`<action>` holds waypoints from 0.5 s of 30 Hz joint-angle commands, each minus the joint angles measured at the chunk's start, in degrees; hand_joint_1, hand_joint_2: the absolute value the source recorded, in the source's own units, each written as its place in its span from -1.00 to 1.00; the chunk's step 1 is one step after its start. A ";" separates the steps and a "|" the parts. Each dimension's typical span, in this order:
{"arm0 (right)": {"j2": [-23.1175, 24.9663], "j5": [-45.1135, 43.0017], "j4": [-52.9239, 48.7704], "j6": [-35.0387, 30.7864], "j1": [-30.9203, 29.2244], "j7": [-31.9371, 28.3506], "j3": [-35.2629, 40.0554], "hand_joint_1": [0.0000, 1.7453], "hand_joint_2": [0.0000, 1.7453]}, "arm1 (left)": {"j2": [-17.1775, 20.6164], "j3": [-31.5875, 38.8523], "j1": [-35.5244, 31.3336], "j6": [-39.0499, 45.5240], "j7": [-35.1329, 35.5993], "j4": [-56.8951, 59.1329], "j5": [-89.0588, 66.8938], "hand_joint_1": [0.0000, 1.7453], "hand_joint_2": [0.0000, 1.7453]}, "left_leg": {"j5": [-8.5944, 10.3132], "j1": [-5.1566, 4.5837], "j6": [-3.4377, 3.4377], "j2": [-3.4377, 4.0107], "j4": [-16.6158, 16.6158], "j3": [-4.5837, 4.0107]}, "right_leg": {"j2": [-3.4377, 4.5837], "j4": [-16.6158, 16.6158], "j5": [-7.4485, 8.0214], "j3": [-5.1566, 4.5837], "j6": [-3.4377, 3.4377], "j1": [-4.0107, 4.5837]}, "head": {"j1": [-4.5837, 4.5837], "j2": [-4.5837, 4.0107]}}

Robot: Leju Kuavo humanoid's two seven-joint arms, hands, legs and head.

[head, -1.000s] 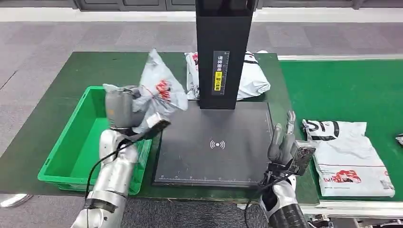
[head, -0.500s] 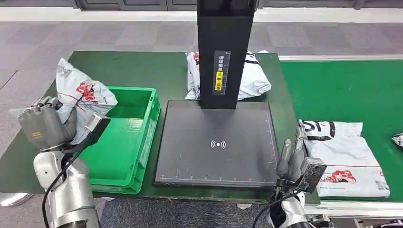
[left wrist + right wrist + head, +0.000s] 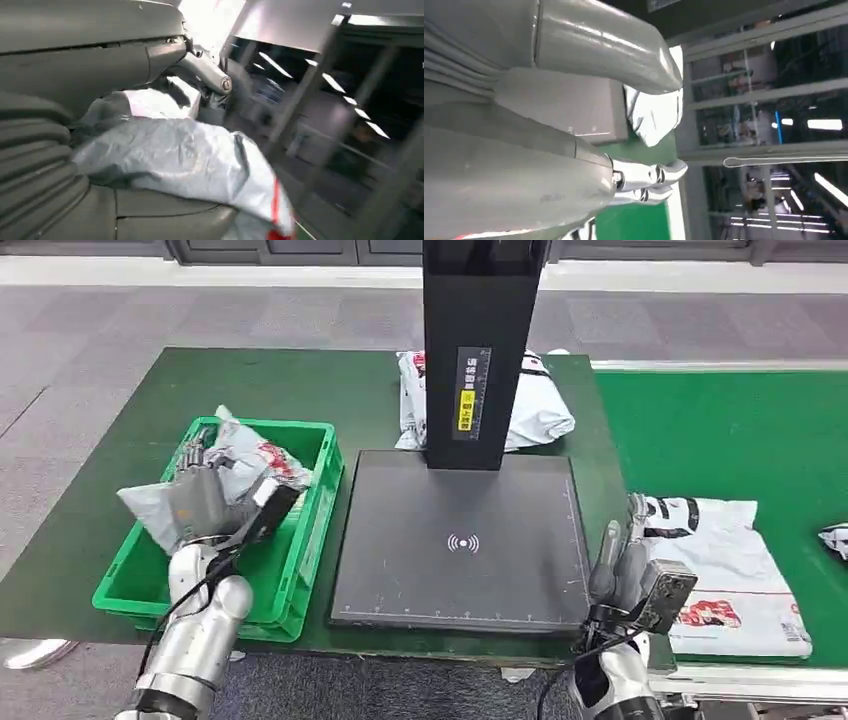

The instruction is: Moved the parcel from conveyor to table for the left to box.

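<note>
Left hand (image 3: 200,495) now over green bin (image 3: 305,530), fingers releasing parcel (image 3: 245,455), right hand (image 3: 622,562) open beside scanner pad (image 3: 460,540)

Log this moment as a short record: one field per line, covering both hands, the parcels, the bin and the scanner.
left hand: releases a grey parcel over the green bin
right hand: open, fingers up, at the table's front edge beside the conveyor
conveyor parcel: lies flat on the green belt
rear parcel: on the table behind the black post
scanner pad: bare, nothing on it
</note>
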 commanded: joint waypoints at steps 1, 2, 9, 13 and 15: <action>-2.75 -0.43 5.96 1.33 -2.52 0.02 -2.52 -1.00 -1.00 | 1.45 -7.43 -0.20 -10.23 -10.48 0.65 15.40 -1.00 -1.00 | 0.04 0.00 0.04 0.12 -0.13 0.17 | 0.06 -0.19 0.09 0.14 0.00 0.02 | -0.02 0.00; -3.12 -0.50 5.85 1.40 -2.18 -0.05 -2.58 -1.00 -1.00 | 1.52 -7.66 -0.85 -11.45 -10.81 0.35 16.29 -1.00 -1.00 | 0.09 -0.01 0.04 0.17 -0.22 0.21 | 0.08 -0.31 0.16 0.19 -0.01 0.02 | -0.02 0.02; -3.91 -0.71 5.91 2.39 -2.39 0.21 -2.36 -1.00 -1.00 | 2.03 -7.39 -1.93 -24.01 -14.48 -1.45 27.74 -1.00 -1.00 | 0.09 0.00 0.10 -0.05 -0.08 0.16 | -0.15 -0.20 0.08 0.22 0.03 0.02 | -0.02 0.00; -4.55 -0.70 7.33 2.95 -3.93 0.81 -2.15 -1.00 -1.00 | 2.52 -6.98 -3.49 -28.03 -14.19 -0.15 30.65 -1.00 -1.00 | 0.08 0.02 0.11 0.02 -0.06 0.13 | -0.09 -0.22 0.11 0.19 0.03 0.04 | -0.02 0.00; -4.55 -0.70 7.33 2.95 -3.93 0.81 -2.15 -1.00 -1.00 | 2.52 -6.98 -3.49 -28.03 -14.19 -0.15 30.65 -1.00 -1.00 | 0.07 0.00 0.10 -0.03 -0.02 0.10 | -0.12 -0.15 0.08 0.15 0.03 0.03 | -0.02 0.00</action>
